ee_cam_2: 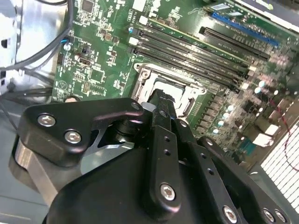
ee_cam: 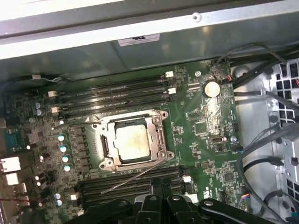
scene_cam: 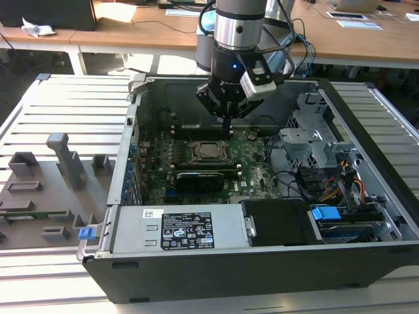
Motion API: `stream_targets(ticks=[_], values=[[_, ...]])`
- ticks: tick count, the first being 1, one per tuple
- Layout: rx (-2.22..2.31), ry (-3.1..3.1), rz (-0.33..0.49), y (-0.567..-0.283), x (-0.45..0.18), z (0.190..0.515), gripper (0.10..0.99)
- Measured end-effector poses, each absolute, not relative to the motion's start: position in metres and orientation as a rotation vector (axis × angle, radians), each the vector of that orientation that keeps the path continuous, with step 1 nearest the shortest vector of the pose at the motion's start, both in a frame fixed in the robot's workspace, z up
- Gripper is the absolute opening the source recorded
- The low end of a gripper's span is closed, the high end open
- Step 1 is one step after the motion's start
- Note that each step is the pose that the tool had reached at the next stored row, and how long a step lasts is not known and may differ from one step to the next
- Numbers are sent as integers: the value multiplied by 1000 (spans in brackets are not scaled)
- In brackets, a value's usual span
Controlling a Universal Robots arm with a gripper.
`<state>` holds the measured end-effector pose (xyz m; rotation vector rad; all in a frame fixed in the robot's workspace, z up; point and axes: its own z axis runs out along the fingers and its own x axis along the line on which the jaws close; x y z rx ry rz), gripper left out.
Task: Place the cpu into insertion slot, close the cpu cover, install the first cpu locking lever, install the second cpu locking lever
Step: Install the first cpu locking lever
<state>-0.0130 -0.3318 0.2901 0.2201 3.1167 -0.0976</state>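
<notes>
The cpu [ee_cam: 133, 142], a silver-grey square, lies flat in the insertion slot [ee_cam: 105, 141] on the green motherboard [ee_cam: 201, 140]. The silver cpu cover [ee_cam: 140, 122] lies down around it, framing the chip. A thin locking lever [ee_cam: 135, 177] slants free off the socket's edge nearest my fingers [ee_cam: 150, 205]. In the exterior view my gripper [scene_cam: 226, 132] hangs just above the board, beside the cpu [scene_cam: 208, 150] on that view's right. Its fingers look shut with nothing between them. In the second wrist view the gripper [ee_cam_2: 161, 97] sits over the edge of the socket [ee_cam_2: 184, 100].
Black memory slots [ee_cam: 117, 95] run along the far side of the socket, and more [ee_cam: 126, 186] lie on the near side. The case walls [scene_cam: 134, 131], a drive cage [scene_cam: 314, 140], loose cables [ee_cam: 261, 154] and the power supply [scene_cam: 177, 229] hem in the board.
</notes>
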Motion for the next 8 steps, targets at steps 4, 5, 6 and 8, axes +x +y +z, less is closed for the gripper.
stream_targets(ticks=[4, 5, 6, 8], values=[[109, 3120, -97, -332, -13, 290, 106], [86, 3121, -96, -332, -13, 290, 106], [63, 3121, -96, -332, -13, 290, 106], [15, 3120, -96, -332, -13, 290, 106]])
